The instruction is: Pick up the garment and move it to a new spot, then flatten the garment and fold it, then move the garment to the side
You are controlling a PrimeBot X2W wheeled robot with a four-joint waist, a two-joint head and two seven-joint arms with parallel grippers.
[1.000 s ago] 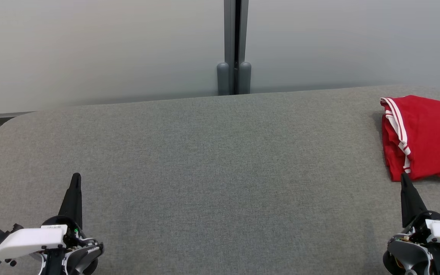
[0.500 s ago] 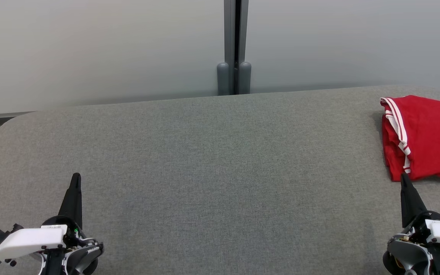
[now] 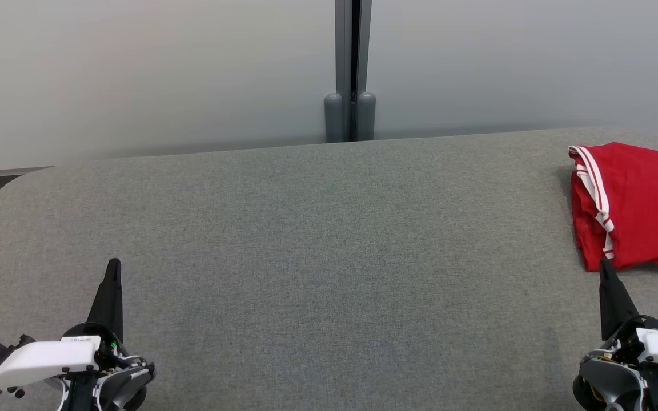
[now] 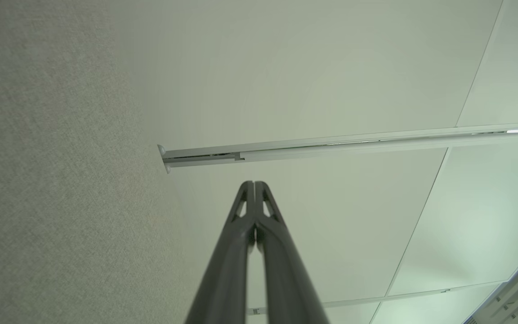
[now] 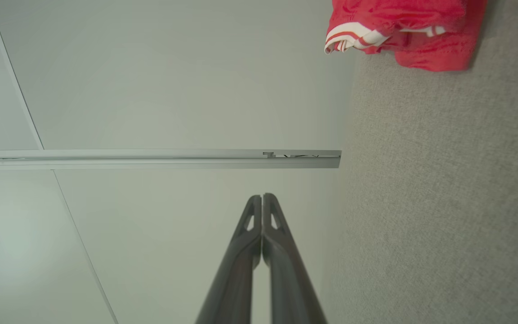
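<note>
The garment [image 3: 637, 200] lies folded at the far right of the grey fabric-covered table [image 3: 329, 257], red with a red-and-white striped trim along its left edge; its right part runs out of the head view. In the right wrist view the garment [image 5: 403, 31] sits at the top. My right gripper [image 3: 603, 264] is shut and empty, its tip just short of the garment's near edge. My left gripper [image 3: 113, 264] is shut and empty at the lower left, far from the garment. Both wrist views show the fingers pressed together, left gripper [image 4: 254, 183] and right gripper [image 5: 262, 196].
A pale wall runs behind the table, with a grey vertical post [image 3: 351, 68] at its middle. The table's far corners are rounded. A broad stretch of grey surface spreads between the two grippers.
</note>
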